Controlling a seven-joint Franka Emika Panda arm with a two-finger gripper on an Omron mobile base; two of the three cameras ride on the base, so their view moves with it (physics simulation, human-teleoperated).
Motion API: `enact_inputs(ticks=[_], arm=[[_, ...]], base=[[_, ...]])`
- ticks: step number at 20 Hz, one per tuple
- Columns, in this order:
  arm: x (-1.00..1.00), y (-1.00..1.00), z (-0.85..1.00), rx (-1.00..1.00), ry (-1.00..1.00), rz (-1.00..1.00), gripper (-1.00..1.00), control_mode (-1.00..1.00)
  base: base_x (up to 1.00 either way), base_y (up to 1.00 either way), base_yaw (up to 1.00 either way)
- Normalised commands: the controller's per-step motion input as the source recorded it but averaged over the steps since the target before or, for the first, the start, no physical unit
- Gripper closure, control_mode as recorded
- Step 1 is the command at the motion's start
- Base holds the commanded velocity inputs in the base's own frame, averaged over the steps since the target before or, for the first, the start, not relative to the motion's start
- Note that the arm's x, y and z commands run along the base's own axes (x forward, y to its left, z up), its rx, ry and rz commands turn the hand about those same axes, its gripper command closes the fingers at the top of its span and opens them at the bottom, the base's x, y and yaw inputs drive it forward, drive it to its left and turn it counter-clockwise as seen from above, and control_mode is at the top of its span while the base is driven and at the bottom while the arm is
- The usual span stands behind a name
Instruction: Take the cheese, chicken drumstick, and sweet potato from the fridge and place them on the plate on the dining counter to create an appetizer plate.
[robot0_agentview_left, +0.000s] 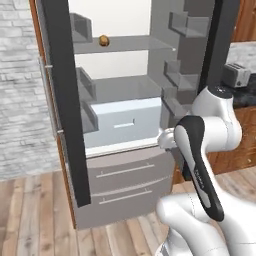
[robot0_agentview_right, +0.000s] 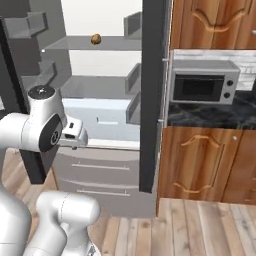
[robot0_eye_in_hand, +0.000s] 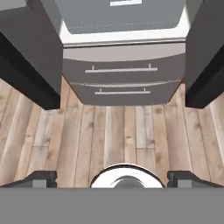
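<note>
The fridge (robot0_agentview_left: 65, 100) (robot0_agentview_right: 152, 100) stands with both dark grey doors swung wide. On its upper grey shelf sits the chicken drumstick (robot0_agentview_left: 104, 41) (robot0_agentview_right: 95, 39), a small golden-brown lump. Lower down is the pale blue-white drawer (robot0_agentview_left: 127, 120) (robot0_agentview_right: 107, 120). My gripper (robot0_eye_in_hand: 112, 179) is open and holds nothing. It points down at the wooden floor in front of the fridge's lower drawers (robot0_eye_in_hand: 122, 78), well below the drumstick's shelf. My hand (robot0_agentview_right: 73, 131) hangs in front of the drawer. The cheese, sweet potato, plate and dining counter are out of view.
Both open doors (robot0_eye_in_hand: 30, 57) (robot0_eye_in_hand: 205, 52) flank the hand on either side. To the right stand wooden cabinets (robot0_agentview_right: 200, 165), a dark counter with a microwave (robot0_agentview_right: 202, 87) and a toaster (robot0_agentview_left: 236, 75). A pale brick wall (robot0_agentview_left: 22, 100) lies left.
</note>
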Motion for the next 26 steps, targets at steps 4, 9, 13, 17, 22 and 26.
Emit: enact_inputs(ticks=[4,9,13,17,22,26], arm=[[0.00,0.00,0.00,0.00,0.00,0.00,-1.00,1.00],[0.00,0.00,0.00,0.00,0.00,0.00,-1.00,1.00],[0.00,0.00,0.00,0.00,0.00,0.00,-1.00,1.00],[0.00,0.00,0.00,0.00,0.00,0.00,-1.00,1.00],[0.00,0.00,0.00,0.00,0.00,0.00,-1.00,1.00],[0.00,0.11,0.06,-0.03,0.00,0.00,-1.00,-1.00]], base=[[0.93,-0.13,0.02],[1.00,0.00,0.03],[1.00,0.00,0.03],[0.89,0.00,0.02],[0.33,0.01,0.00],[0.00,0.00,0.00]])
